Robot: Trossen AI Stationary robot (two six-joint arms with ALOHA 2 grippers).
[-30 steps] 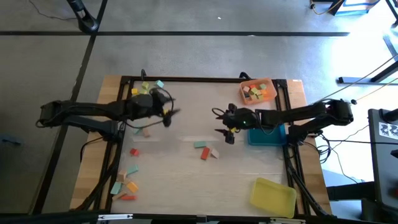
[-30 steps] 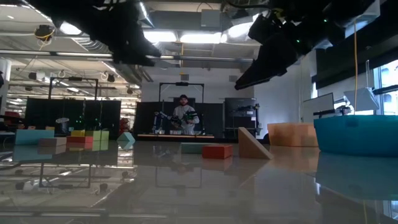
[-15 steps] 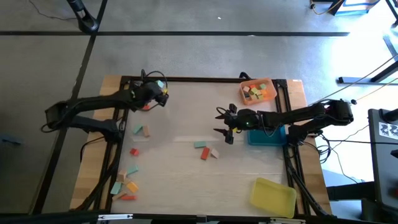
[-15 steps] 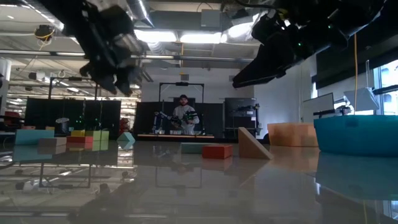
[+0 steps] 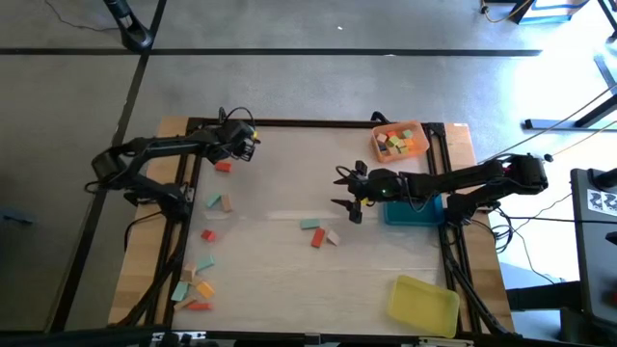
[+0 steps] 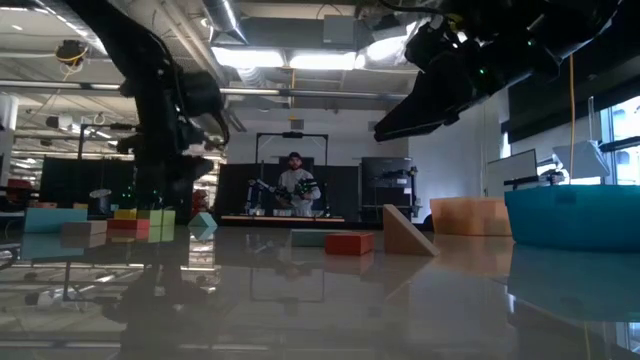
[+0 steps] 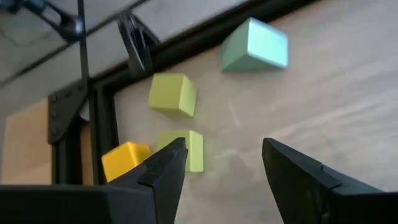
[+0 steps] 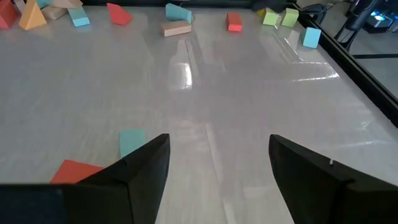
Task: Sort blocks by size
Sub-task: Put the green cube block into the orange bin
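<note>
**Lining up on the far-corner blocks**

Hovering my left gripper point(image 7: 224, 165) over the table's far left corner, I hold its fingers spread with nothing between them. The yellow-green block point(image 7: 189, 149) closest to me is partly hidden behind the left finger, not centred in the gap, so that a straight descent could put that finger on the block. Just beside it lies an orange-yellow block point(image 7: 124, 158), close to the black frame rail point(image 7: 99, 118); I judge that this neighbour leaves little room for the finger on that side. A second yellow-green cube point(image 7: 173, 94) sits slightly farther on, and a pale teal block point(image 7: 255, 45) farther still, apart from the others.

My right gripper point(image 5: 349, 200) waits above the middle of the table, fingers likewise spread and empty. Just below it lie a teal block point(image 8: 131, 142) and a red block point(image 8: 78, 172), within easy reach for a later pick. Across the surface, near the left arm, a red block point(image 5: 223, 166) and a teal-and-tan pair point(image 5: 220, 201) remain loose.

The orange tray point(image 5: 400, 141) at the far right already holds several blocks. The blue tray point(image 5: 416, 212) sits beside my right arm, and the yellow tray point(image 5: 422, 301) at the near right looks empty. A further cluster of blocks point(image 5: 193, 284) lies at the near left. Most of the sorting is therefore still ahead.
</note>
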